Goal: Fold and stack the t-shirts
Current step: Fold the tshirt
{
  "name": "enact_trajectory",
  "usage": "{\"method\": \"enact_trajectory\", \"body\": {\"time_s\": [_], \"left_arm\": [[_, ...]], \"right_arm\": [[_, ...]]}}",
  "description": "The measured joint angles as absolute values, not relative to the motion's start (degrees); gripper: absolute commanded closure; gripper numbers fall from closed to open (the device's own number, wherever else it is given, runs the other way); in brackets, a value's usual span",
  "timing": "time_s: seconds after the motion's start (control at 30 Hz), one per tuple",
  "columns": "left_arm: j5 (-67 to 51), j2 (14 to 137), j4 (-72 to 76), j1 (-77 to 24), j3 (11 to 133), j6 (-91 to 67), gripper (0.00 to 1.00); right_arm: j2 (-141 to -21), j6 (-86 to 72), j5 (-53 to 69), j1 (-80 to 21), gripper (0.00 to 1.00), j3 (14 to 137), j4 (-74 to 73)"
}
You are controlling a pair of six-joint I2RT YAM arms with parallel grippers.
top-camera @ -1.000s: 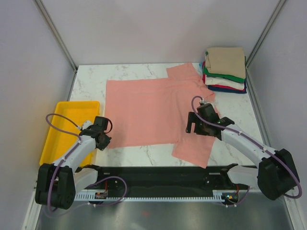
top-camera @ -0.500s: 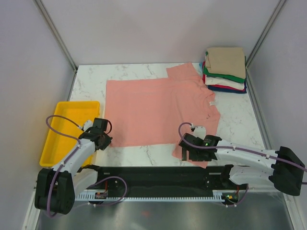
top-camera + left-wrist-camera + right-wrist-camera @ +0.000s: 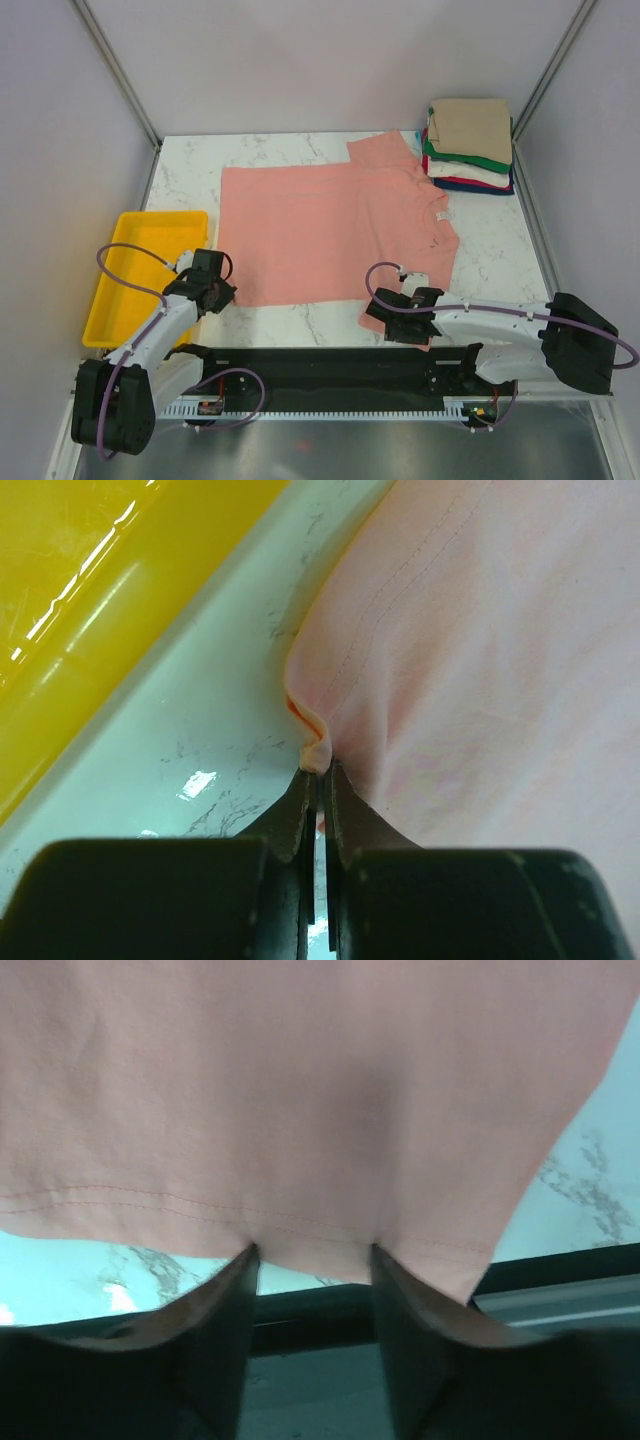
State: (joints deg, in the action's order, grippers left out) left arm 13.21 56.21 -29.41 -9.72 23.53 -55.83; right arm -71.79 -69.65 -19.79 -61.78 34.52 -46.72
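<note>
A salmon-pink t-shirt (image 3: 320, 225) lies spread flat on the marble table, one sleeve reaching toward the near edge. My left gripper (image 3: 222, 295) is shut on the shirt's near-left corner, a small pinch of cloth (image 3: 316, 752) bunched at its fingertips (image 3: 300, 790). My right gripper (image 3: 385, 318) sits low at the near sleeve's hem (image 3: 300, 1215). Its jaws stand apart, with the hem's edge lying between the tips and not clamped. Folded t-shirts (image 3: 470, 145) in tan, green, white, red and blue are stacked at the far right corner.
A yellow plastic tray (image 3: 110, 290) stands at the left, close beside the left gripper, and its rim (image 3: 100, 630) shows in the left wrist view. The black rail (image 3: 320, 365) runs along the near edge just on the near side of the right gripper. Walls close in both sides.
The right arm has swung from above the shirt's right side down to the near sleeve hem, and its jaws have narrowed. The left gripper has stayed shut on its corner.
</note>
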Motion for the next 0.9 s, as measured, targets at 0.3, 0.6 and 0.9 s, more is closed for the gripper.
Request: {"method": "enact_trajectory", "body": {"time_s": [0.3,0.6,0.9], "left_arm": [[12.9,56.2,-28.9,-9.7,23.5,-55.3,0.98],[11.3,53.7,-28.7,-9.7,22.8,-53.9,0.98],[8.7,47.4,-33.7,-9.7,27.2,-52.1,0.98]], "right_arm": [[-72.8,-70.1,-19.9,-62.0,1.00,34.9,-44.4],[-68.5,-71.0,-19.9,-62.0,1.00,33.8,-47.0],[-65.5,-70.6,-27.5,-61.7,1.00,46.7,-59.4]]}}
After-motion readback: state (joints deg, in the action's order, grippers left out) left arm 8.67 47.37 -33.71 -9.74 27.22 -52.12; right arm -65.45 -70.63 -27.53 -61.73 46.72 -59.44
